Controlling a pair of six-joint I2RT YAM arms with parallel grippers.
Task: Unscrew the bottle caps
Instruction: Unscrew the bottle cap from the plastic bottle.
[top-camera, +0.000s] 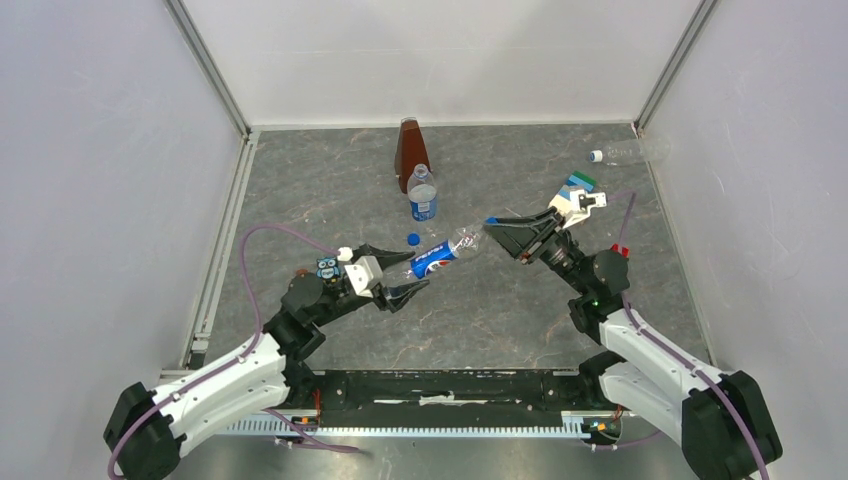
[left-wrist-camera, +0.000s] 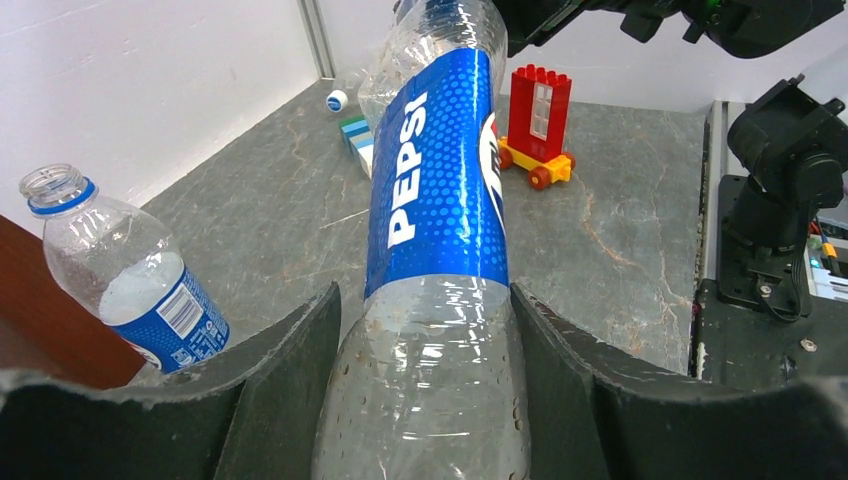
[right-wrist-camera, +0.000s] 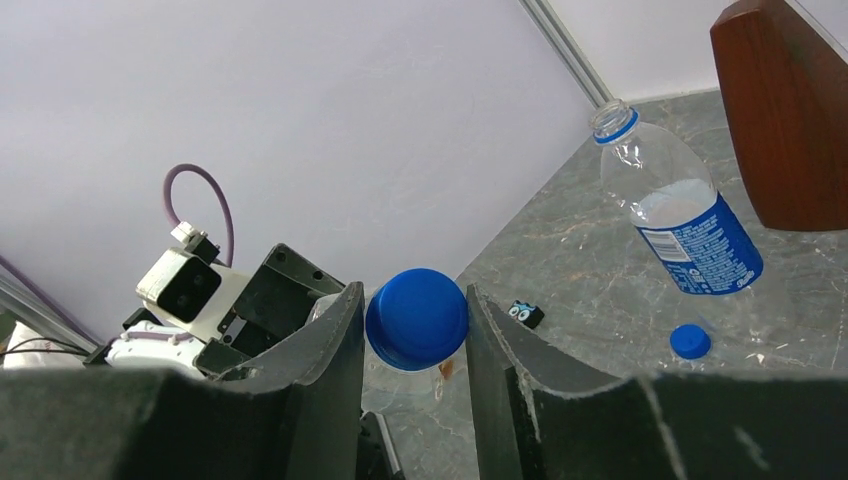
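My left gripper (top-camera: 408, 290) is shut on the base of a Pepsi-labelled clear bottle (top-camera: 442, 255) and holds it off the table, neck pointing right. In the left wrist view the bottle (left-wrist-camera: 435, 190) fills the space between the fingers. My right gripper (top-camera: 497, 232) is shut on that bottle's blue cap (right-wrist-camera: 417, 318), both fingers touching it. A second labelled bottle (top-camera: 423, 196) stands upright with no cap, and a loose blue cap (top-camera: 413, 239) lies just in front of it. A small unlabelled bottle (top-camera: 632, 152) lies at the back right with its white cap (top-camera: 596, 156) on.
A brown pyramid-shaped object (top-camera: 409, 150) stands behind the upright bottle. A striped blue-white block (top-camera: 578, 183) and a red wheeled toy block (left-wrist-camera: 538, 115) sit near the right arm. A small owl block (top-camera: 327, 268) is by the left arm. Walls close in on three sides.
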